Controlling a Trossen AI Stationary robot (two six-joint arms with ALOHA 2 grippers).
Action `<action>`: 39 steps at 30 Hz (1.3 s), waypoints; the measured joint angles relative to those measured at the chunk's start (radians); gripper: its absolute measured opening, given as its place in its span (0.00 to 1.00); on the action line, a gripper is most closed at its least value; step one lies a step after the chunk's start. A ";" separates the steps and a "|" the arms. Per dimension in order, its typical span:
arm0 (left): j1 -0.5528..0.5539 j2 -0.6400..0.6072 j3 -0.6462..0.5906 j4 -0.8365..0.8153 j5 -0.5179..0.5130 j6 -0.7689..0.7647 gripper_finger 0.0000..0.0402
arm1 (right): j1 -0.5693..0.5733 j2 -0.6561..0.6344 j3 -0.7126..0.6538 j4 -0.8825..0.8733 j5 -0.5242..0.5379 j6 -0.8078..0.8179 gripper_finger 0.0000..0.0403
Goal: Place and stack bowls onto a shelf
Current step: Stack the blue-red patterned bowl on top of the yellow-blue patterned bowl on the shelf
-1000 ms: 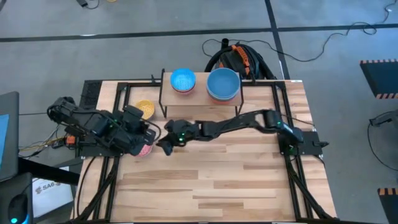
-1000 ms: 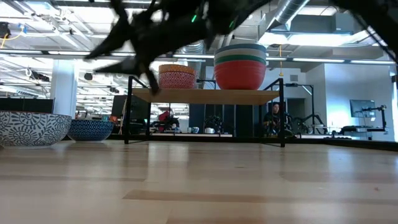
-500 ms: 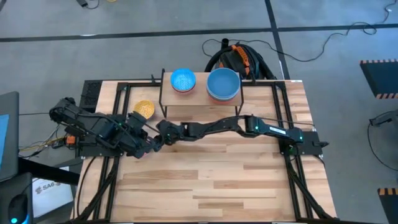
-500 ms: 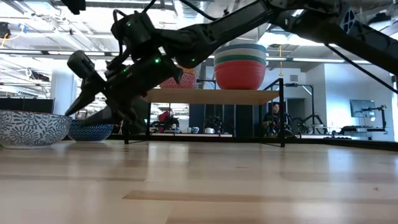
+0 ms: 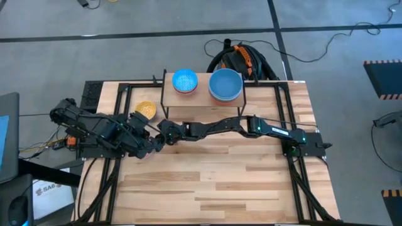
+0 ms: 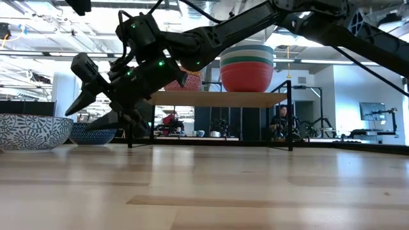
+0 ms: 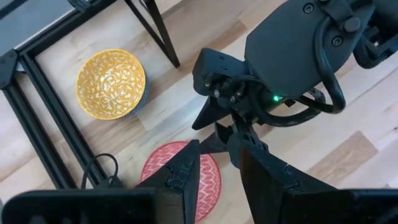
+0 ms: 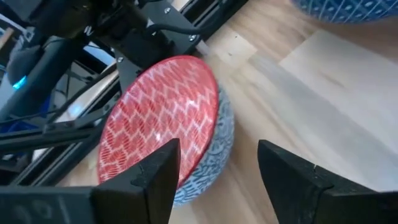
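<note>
Evenly lit overhead scene with soft, faint shadows, table-level view backlit by bright ceiling strip lights across the top of the frame, dark robot arms in silhouette, pale wooden slatted tabletop [image 6: 204, 191] softly blurred in the foreground.

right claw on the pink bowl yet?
Apart. In the right wrist view the right claw stands open, and bare tabletop shows between the pink bowl and the farther finger; the nearer finger overlaps the rim without clear contact.

My two arms are matte black with rounded joint housings. The right gripper [image 7: 233, 134] carries a blocky black head with a small green light, visible screws and looped black cables. The left gripper [image 7: 217, 177] has thick, angular black fingers.
</note>
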 joint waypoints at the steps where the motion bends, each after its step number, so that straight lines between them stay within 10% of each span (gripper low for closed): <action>1: 0.002 0.000 0.000 0.000 0.000 0.000 0.24 | -0.002 0.000 0.000 0.000 0.003 -0.002 0.59; 39: 0.012 0.000 0.001 0.000 0.047 -0.049 0.24 | 0.016 -0.001 -0.001 -0.166 -0.003 0.244 0.16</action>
